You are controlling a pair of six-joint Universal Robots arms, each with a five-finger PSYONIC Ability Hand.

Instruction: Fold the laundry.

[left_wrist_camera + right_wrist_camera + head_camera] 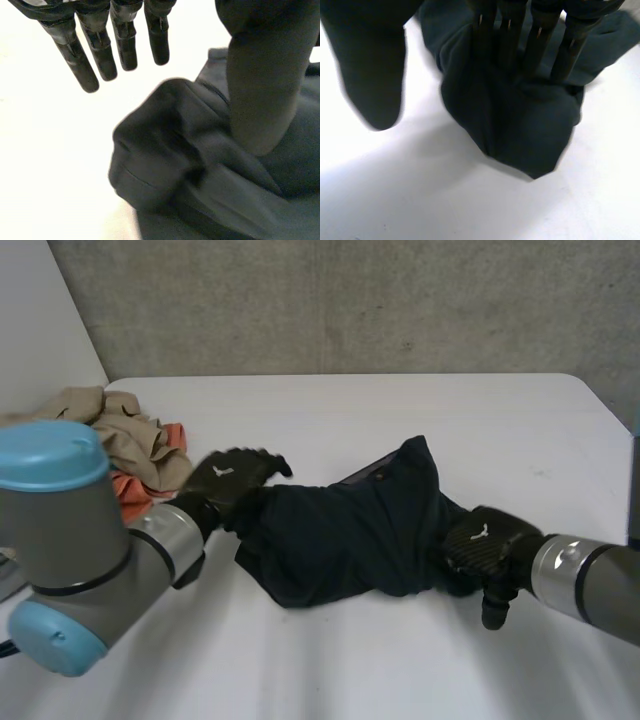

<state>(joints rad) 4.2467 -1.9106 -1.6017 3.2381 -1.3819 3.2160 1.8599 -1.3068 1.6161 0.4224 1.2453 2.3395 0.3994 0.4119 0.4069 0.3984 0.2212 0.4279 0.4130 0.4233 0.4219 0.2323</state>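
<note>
A dark navy garment (350,530) lies bunched in the middle of the white table (400,410). My left hand (230,480) is at its left end. In the left wrist view the left hand (102,47) is open: its fingers are straight above bare table, and its thumb (265,75) hangs over the garment's folds (170,165). My right hand (480,545) is at the garment's right end. In the right wrist view its straight fingers (530,45) lie on a crumpled corner of the cloth (520,125), with the thumb (370,65) apart over the table.
A heap of beige and orange clothes (130,440) lies at the table's left edge, just behind my left arm. White tabletop stretches in front of and behind the garment. A grey wall rises behind the table.
</note>
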